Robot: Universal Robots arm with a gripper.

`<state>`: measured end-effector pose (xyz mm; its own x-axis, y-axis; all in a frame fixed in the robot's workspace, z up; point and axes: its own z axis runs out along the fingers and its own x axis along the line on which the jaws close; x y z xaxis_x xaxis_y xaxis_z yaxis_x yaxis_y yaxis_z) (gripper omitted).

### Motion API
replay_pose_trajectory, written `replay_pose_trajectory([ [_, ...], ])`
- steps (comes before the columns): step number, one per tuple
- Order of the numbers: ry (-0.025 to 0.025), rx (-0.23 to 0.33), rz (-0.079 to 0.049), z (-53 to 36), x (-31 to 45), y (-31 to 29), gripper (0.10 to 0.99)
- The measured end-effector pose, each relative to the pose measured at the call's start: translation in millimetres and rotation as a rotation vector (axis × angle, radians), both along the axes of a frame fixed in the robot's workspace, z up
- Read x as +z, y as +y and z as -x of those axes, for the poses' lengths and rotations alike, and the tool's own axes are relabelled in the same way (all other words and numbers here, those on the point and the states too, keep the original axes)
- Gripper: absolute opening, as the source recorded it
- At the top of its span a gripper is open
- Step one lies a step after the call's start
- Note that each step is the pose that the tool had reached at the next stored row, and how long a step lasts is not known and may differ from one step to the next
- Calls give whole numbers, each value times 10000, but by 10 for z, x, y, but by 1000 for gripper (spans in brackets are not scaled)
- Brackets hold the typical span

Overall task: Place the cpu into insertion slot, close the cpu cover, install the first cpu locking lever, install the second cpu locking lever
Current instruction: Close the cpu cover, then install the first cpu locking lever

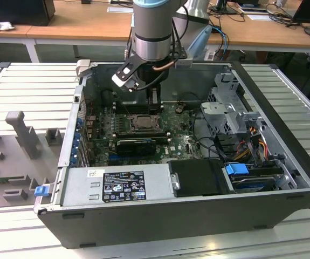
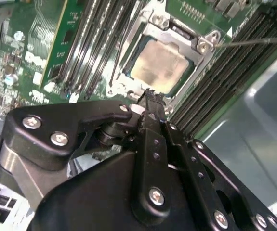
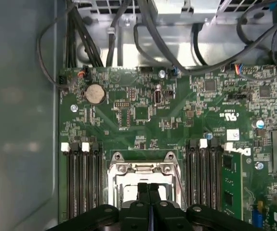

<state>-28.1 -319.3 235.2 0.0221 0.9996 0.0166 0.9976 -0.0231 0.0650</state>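
The gripper (image 2: 150, 100) has its two fingers squeezed tight together, with nothing between them. Its tip is right at one edge of the insertion slot (image 2: 177, 29), but I cannot tell if it touches. The one cpu (image 2: 160, 65) lies flat in the slot. The one cpu cover (image 2: 128, 55) lies down around it. In the first wrist view the fingers (image 3: 143, 192) hide most of the slot. One thin lever (image 2: 254, 42) sticks out, and its end is cut off.

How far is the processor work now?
Not done yet: the cpu is seated and the cpu cover lies down around it. In hand: the shut gripper is at the cover's edge. Left: locking; one thin lever sticks out free.
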Motion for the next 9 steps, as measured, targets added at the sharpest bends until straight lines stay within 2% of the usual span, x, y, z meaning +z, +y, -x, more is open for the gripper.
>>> replay_pose_trajectory([
  [2,14,349,1,19,-29,-1,106],
  [3,15,692,2,92,-48,-1,106],
  [5,13,695,-49,216,-52,-1,106],
  [9,13,695,-48,223,-28,-1,106],
])
